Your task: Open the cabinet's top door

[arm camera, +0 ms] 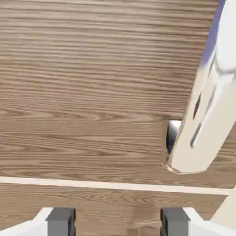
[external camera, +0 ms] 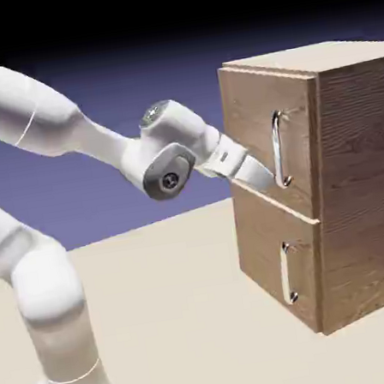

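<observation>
The brown wood-grain cabinet [external camera: 364,187] stands at the right of the exterior view. Its top door [external camera: 251,126] carries a long vertical silver handle [external camera: 280,149]. My gripper [external camera: 262,176] is close to the door's lower part, just left of the handle's lower end. In the hand view the top door [arm camera: 92,92] fills the picture. There the handle [arm camera: 205,106] rises large at the right, outside the right fingertip [arm camera: 175,222]. The gripper [arm camera: 117,223] is open, and only wood shows between its fingers.
Below the top door sits the lower door [external camera: 270,253] with its own small handle [external camera: 287,273]. The pale seam between the two doors [arm camera: 92,183] runs just above my fingertips in the hand view. The beige table [external camera: 180,318] stretches left of the cabinet.
</observation>
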Action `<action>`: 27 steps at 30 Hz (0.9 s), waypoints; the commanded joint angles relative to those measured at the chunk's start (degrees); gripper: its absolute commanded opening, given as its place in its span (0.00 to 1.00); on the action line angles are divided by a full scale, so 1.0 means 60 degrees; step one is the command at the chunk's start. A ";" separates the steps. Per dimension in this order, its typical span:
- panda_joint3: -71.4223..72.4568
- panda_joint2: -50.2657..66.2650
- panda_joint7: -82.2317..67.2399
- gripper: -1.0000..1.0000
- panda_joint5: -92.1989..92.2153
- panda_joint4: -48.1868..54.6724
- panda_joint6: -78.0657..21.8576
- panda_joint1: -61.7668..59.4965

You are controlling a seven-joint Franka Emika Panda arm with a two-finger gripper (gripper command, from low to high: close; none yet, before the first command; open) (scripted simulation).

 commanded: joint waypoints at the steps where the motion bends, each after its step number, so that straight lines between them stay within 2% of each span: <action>1: -0.0155 -0.0092 0.0287 0.50 -0.0416 0.0016 -0.0054 0.0130; 27: -0.4182 -0.2484 0.7736 0.50 -1.1214 0.0427 -0.1459 0.3510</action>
